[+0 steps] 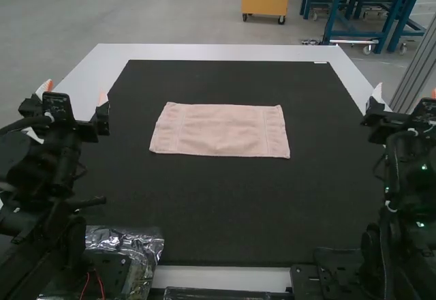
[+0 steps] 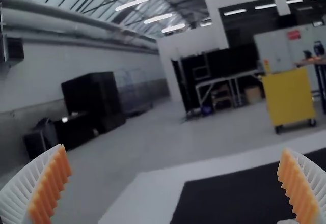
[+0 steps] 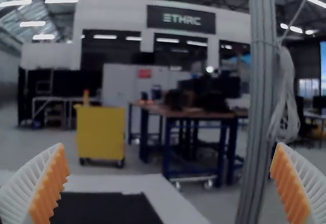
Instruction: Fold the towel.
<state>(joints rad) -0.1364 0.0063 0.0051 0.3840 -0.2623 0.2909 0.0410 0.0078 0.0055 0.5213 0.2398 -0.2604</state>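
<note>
A pink towel (image 1: 219,131) lies flat on the black mat in the high view, a wide rectangle with its long sides running left to right; whether it is folded I cannot tell. My left gripper (image 1: 76,97) is over the table's left side, apart from the towel; my right gripper (image 1: 407,102) is at the right edge, also apart from it. In the left wrist view the left gripper (image 2: 175,183) stands wide open, with nothing between its ribbed fingers. The right gripper (image 3: 170,183) is likewise wide open and holds nothing in the right wrist view.
The black mat (image 1: 225,204) covers most of the white table (image 1: 204,52), with bare mat all around the towel. Crumpled clear plastic (image 1: 144,249) lies by the left arm's base, and a dark bar (image 1: 218,294) runs along the near edge.
</note>
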